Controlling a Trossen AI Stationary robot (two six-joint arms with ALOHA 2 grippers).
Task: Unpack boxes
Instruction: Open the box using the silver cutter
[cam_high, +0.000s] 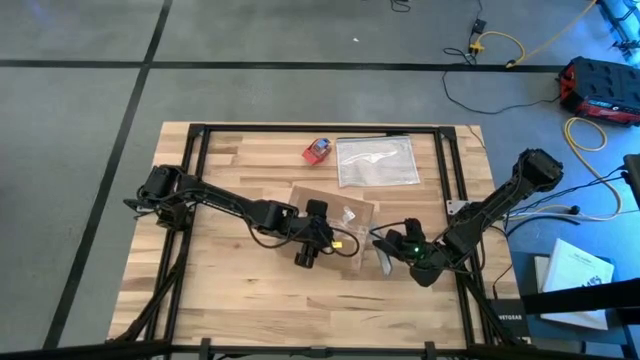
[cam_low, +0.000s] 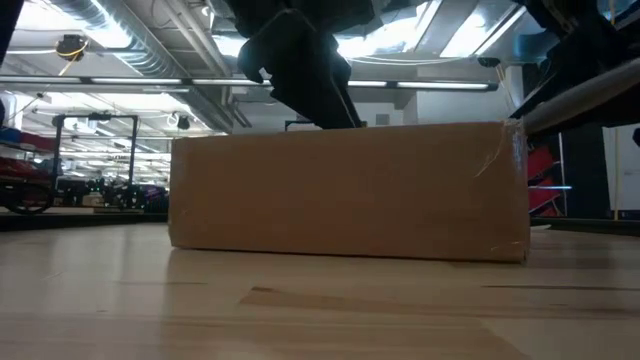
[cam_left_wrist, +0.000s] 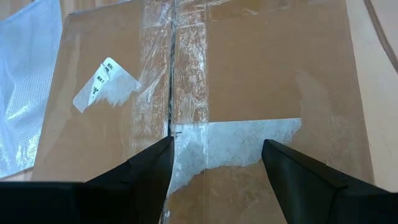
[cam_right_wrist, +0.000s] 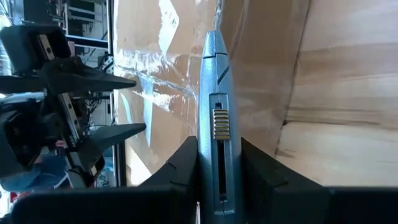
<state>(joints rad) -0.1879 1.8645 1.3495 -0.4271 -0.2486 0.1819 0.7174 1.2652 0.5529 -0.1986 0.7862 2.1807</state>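
At desk centre, my left fingers (cam_left_wrist: 149, 171) hover spread above the shallow brown taped cardboard box (cam_high: 335, 215); at its 3 o'clock, the high and right wrist views show my right fingers (cam_right_wrist: 186, 171) pinching a grey utility knife (cam_right_wrist: 216, 118).

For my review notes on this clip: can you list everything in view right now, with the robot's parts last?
cardboard box: one, brown, taped shut along its seam, middle of the table.
box cutter: one, grey-blue, held in the right gripper, tip toward the box's side.
plastic bag: one, clear and silvery, flat on the table beyond the box.
small object: one, red and blue, beside the bag at the far edge.
table: one, light wood with a black frame.
left gripper: one, dark, fingers open above the box's taped top.
right gripper: one, dark, fingers shut on the box cutter, at the box's right side.
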